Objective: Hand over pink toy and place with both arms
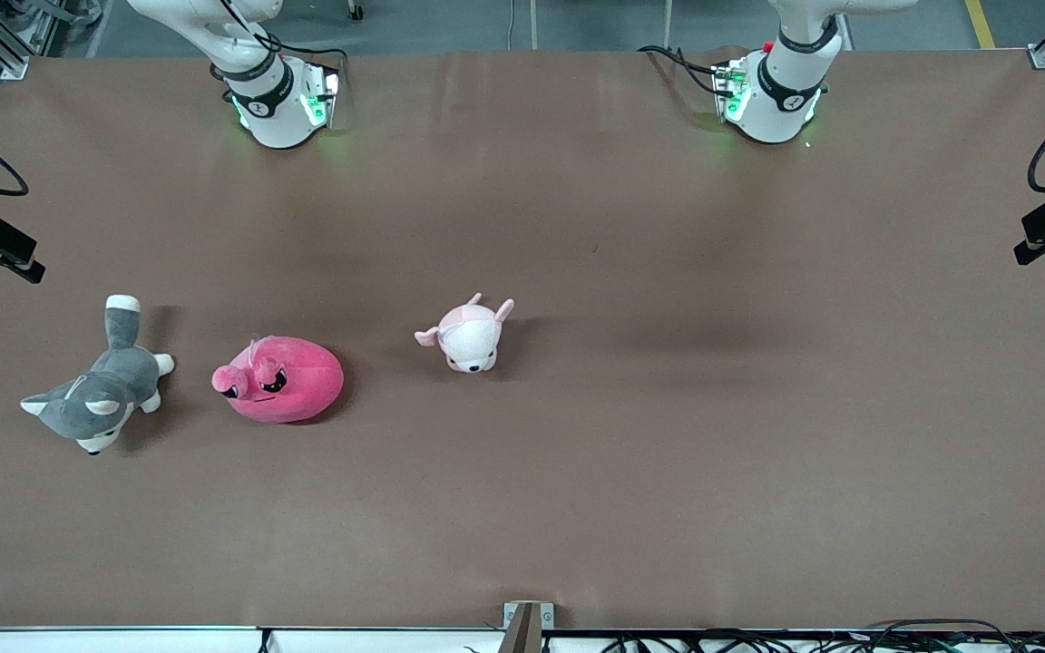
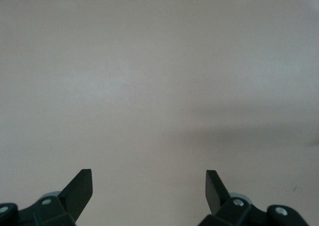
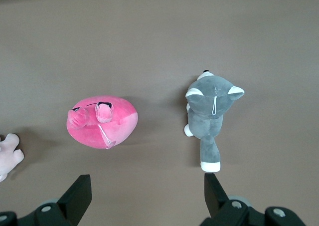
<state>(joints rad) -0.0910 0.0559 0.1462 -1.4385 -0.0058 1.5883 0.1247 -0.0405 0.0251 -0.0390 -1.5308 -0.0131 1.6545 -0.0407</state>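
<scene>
Grey husky (image 1: 96,399) lying beside pink toy (image 1: 279,379) on tabletop (image 1: 668,435) | right gripper (image 3: 148,192) hovering above both, wide open, empty | left gripper (image 2: 148,188) waiting over bare tabletop, wide open, empty

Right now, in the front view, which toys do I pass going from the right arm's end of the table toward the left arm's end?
Grey-and-white plush husky → hot-pink blob plush → small pale-pink-and-white plush animal.

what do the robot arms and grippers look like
Both arms are white and jointed with black bands, the right arm and left arm on green-lit bases trailing black cables. The left gripper and right gripper have black wedge-shaped fingers.
</scene>
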